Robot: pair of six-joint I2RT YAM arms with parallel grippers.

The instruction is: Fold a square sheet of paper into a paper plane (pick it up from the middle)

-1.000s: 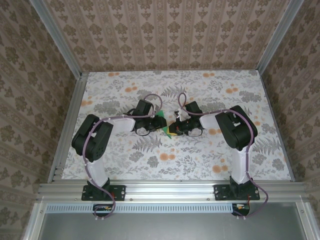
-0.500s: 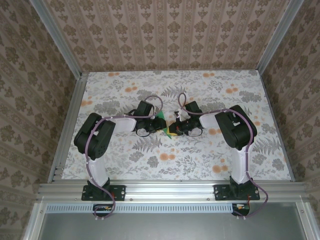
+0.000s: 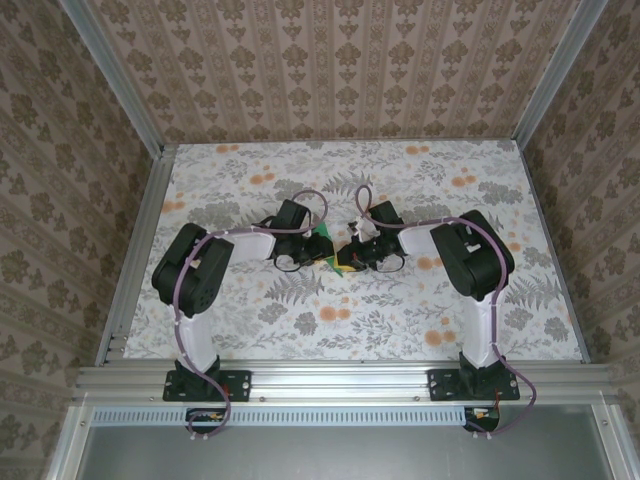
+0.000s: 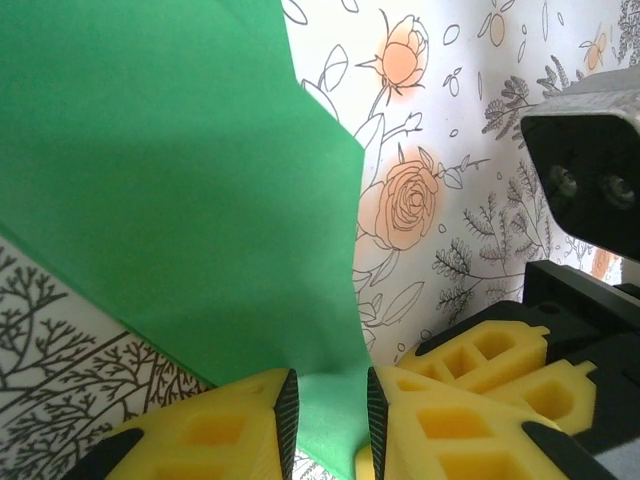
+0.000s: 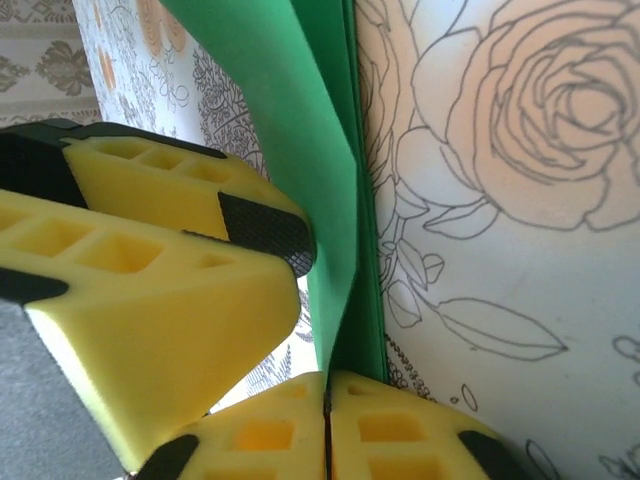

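Observation:
The square sheet of paper [image 3: 323, 239] is bright green, partly folded, and held up off the floral table between my two grippers at mid-table. My right gripper [image 5: 327, 400] is shut, and a fold of the paper [image 5: 335, 200] runs down into the seam between its yellow fingers. My left gripper [image 4: 327, 420] stands with its jaws a little apart. Green paper [image 4: 180, 180] fills the gap between its pads and rises in front of it. The two grippers nearly touch: the right gripper's fingers [image 4: 480, 360] sit just right of the left ones, and the left gripper's fingers [image 5: 150, 290] press close beside the paper.
The floral tablecloth [image 3: 400, 320] lies around the arms. Aluminium frame rails [image 3: 130, 250] run along the table's sides, with patterned walls beyond. The right wrist's camera housing [image 4: 590, 170] hangs close above the left gripper.
The left arm's elbow has shifted slightly to the right. Both grippers have stayed together at the paper in mid-table.

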